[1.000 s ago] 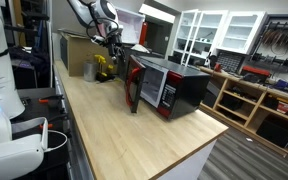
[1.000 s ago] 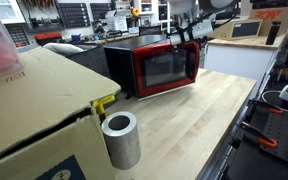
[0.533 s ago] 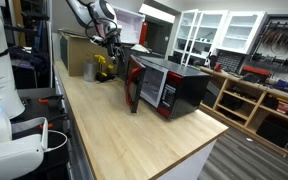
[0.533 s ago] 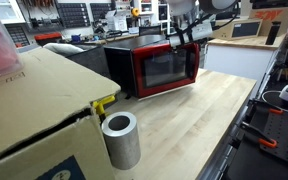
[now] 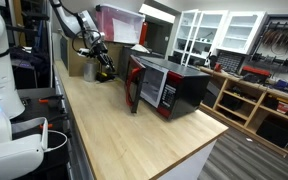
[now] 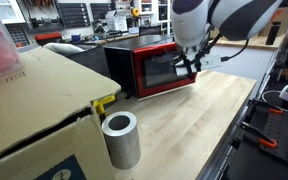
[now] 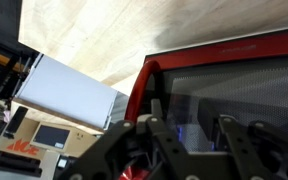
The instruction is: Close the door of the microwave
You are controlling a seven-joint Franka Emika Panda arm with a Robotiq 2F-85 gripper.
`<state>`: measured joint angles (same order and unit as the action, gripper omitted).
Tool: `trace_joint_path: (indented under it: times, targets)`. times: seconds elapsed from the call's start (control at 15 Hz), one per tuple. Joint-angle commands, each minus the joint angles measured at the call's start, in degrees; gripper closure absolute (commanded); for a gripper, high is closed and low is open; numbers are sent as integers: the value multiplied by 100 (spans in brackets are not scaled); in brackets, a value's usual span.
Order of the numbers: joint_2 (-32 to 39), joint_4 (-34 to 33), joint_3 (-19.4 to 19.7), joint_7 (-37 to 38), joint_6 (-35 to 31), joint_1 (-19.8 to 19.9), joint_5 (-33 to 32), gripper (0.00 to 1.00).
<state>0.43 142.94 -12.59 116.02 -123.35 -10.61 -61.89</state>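
The microwave [image 5: 179, 88] [image 6: 149, 68], black with a red front, stands on the wooden table [image 5: 114, 130] in both exterior views. Its red door [image 5: 134, 85] looks well open on the side nearest my gripper [image 5: 104, 68]. In an exterior view my gripper [image 6: 192, 65] hangs in front of the door. The door's red frame and dark mesh window [image 7: 224, 85] fill the right of the wrist view. My gripper [image 7: 191, 135] sits close before that window, its fingers [image 7: 154, 125] apart with nothing between them.
A brown cardboard box [image 6: 34, 110] with a grey cylinder [image 6: 121, 140] and a yellow part [image 6: 104, 103] stands near one camera. A pale box [image 7: 74, 95] lies left of the door. Another cardboard box [image 5: 79, 55] is behind the gripper. Cabinets [image 5: 254, 100] line the far side.
The arm has moved a little down and across, beside the open door of the microwave. The door looks the same as before.
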Motion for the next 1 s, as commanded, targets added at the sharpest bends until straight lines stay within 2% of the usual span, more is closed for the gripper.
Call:
trace_joint_path:
  times: [0.0,0.13,0.2,0.47,0.93]
  targets:
    - [470,189,30,1224,475,-104,-1596,88]
    - [803,190,105,1602,930,-88,-2452,99]
    - [926,174,144,1698,1156,-74,-2831,100]
    - [1366,137,214,1980,1758,-21,-3844,100]
    - [1823,85,401,1931,2174,293,-5158,100]
